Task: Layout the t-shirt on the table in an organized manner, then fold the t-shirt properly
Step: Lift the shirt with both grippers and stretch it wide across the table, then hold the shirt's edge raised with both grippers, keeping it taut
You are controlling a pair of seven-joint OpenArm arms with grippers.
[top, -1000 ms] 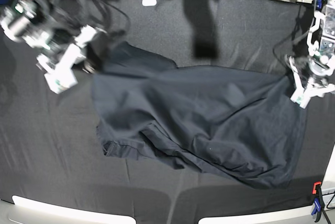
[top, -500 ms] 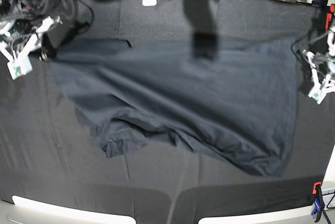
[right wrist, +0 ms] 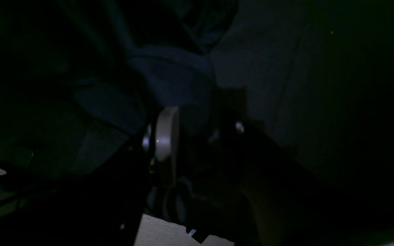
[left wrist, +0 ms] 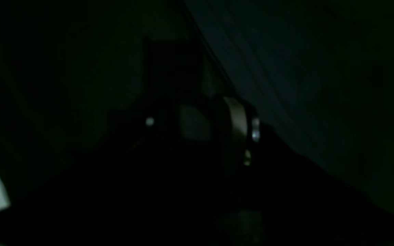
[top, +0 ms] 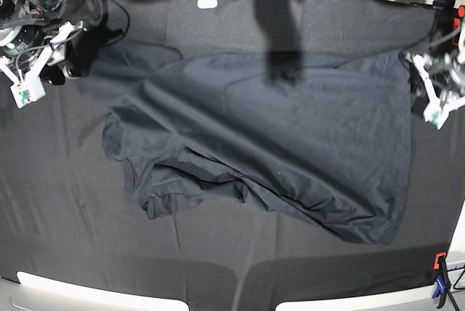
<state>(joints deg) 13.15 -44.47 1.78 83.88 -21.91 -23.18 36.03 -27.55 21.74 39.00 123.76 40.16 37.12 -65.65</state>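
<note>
The shirt [top: 269, 144] is spread across the middle of the worktop [top: 65, 202], reaching nearly from the one gripper to the other along its far edge. The far edge is drawn fairly straight; the near-left part is bunched in overlapping folds, and the near-right corner runs out to a point.

The right gripper [top: 25, 78] is at the far-left corner in the base view, just beside the shirt's far-left corner. In the right wrist view a lump of fabric [right wrist: 176, 75] is seen at the fingertips, but the view is too dark for it to be told whether the jaws are clamped or parted. The left gripper [top: 436, 100] is at the opposite end, just beside the shirt's far-right corner; its fingers appear spread, and no cloth is seen pinched between them (the left wrist view is almost black).

The shirt is judged light, limp and easily creased: it will sag and drag when lifted, and it may be slid over the cloth-covered worktop with some cling. Hold is best taken at hems, seams or corners, where the material is doubled, by a thin pinch close to the surface.

Open worktop lies along the whole near side and at the left, so the bunched part may be pulled out there. At the right, the edge and a clamp [top: 439, 275] are close.
</note>
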